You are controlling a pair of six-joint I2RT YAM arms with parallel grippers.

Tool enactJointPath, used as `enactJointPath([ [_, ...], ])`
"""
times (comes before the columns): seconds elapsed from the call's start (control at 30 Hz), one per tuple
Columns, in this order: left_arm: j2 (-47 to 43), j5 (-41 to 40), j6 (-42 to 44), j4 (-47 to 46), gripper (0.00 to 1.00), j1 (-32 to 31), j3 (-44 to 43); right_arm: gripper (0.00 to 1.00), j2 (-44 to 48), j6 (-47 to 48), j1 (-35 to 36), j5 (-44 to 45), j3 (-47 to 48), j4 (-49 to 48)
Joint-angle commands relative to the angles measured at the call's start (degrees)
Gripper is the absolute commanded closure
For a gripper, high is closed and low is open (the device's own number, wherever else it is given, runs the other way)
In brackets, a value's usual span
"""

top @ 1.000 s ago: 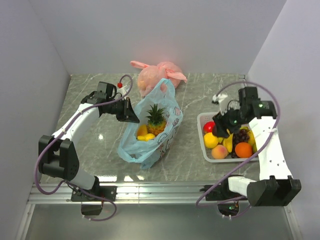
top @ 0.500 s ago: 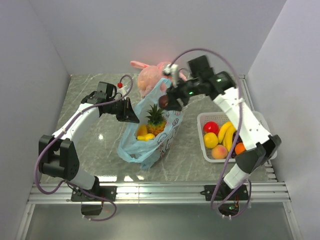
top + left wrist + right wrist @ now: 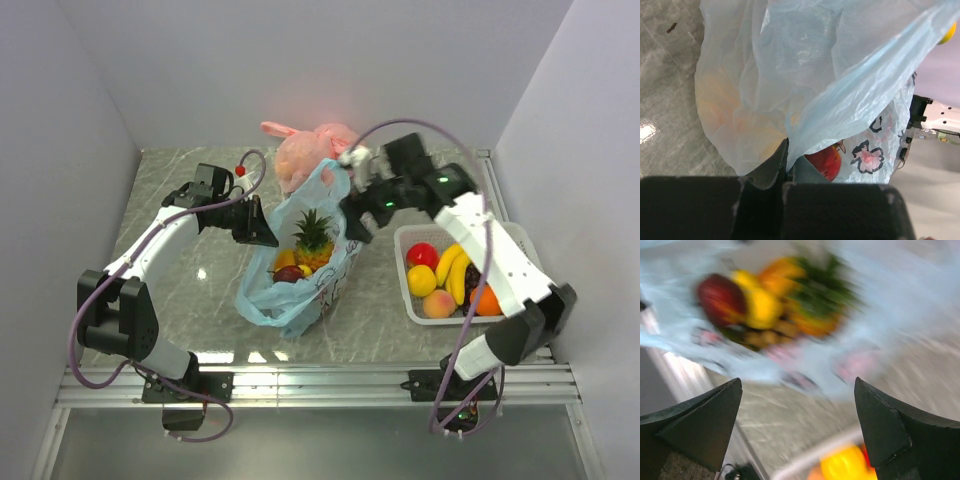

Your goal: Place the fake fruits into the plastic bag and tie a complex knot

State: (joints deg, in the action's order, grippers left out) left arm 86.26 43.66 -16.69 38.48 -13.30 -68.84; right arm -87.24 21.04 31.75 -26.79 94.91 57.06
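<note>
Already the plastic bag (image 3: 258, 292) holds a pineapple (image 3: 313, 245); left fingers (image 3: 771, 170) pinch its rim, right fingers (image 3: 695, 425) gape empty.

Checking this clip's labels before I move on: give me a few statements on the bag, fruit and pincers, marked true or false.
The pineapple sits inside the blue bag. True.
The right pincer grips a fruit. False: it is open and empty, near the bag.
The left pincer pinches the bag's film. True.
The white basket is empty. False: a banana and a peach lie in it.
</note>
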Motion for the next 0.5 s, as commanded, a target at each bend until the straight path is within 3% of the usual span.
enactJointPath([
  [0.0,-0.04,0.2,1.83,0.72,0.99,0.03,-2.7,0.0,7.43,0.57,-8.69,5.15,-0.86,1.91],
  [0.13,-0.83,-0.5,2.89,1.24,1.0,0.12,-2.18,0.0,12.97,4.79,-25.63,11.65,-4.12,8.66],
  [0.37,-0.83,-0.33,3.59,2.13,0.99,0.2,-2.0,0.0,17.02,15.87,-41.74,29.48,-8.59,16.41],
  [0.47,-0.92,-0.24,3.5,1.77,0.99,0.2,-2.09,0.0,17.02,20.61,-51.85,31.79,-12.28,16.95],
])
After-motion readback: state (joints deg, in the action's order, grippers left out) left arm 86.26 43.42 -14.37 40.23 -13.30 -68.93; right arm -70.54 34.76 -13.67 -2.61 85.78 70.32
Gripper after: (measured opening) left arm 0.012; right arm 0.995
